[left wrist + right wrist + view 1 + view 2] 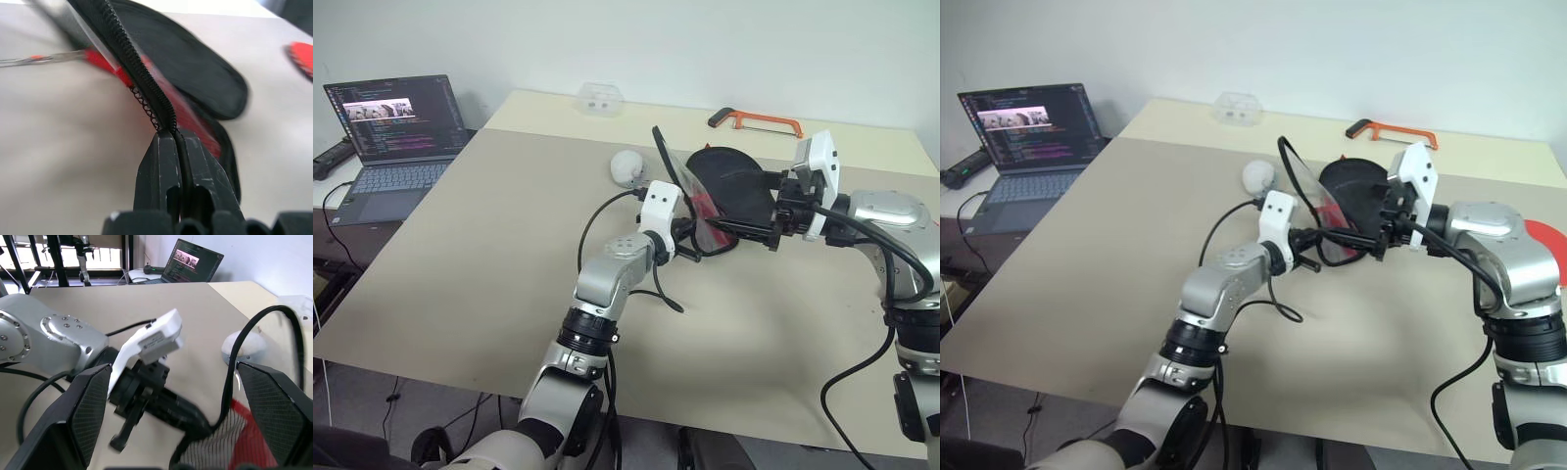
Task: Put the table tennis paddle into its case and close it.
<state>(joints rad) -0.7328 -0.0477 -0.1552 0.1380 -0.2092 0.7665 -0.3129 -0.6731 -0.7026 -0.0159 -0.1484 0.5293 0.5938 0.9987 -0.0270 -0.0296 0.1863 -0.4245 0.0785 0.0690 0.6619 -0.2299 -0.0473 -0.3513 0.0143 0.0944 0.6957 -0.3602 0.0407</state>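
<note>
Fingers of the left gripper pinch the case at its zip edge; right gripper, spread wide, is empty beside the case. Left wrist view: closed fingers clamp the zip. The paddle is still outside on the table; next, put it into the open case.

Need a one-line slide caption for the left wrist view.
Left end effector shut on the zipper of the open case above the table.

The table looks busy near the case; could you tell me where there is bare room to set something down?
The table is bare between the laptop and the left gripper. It is crowded where both grippers meet the case, beside the white ball.
</note>
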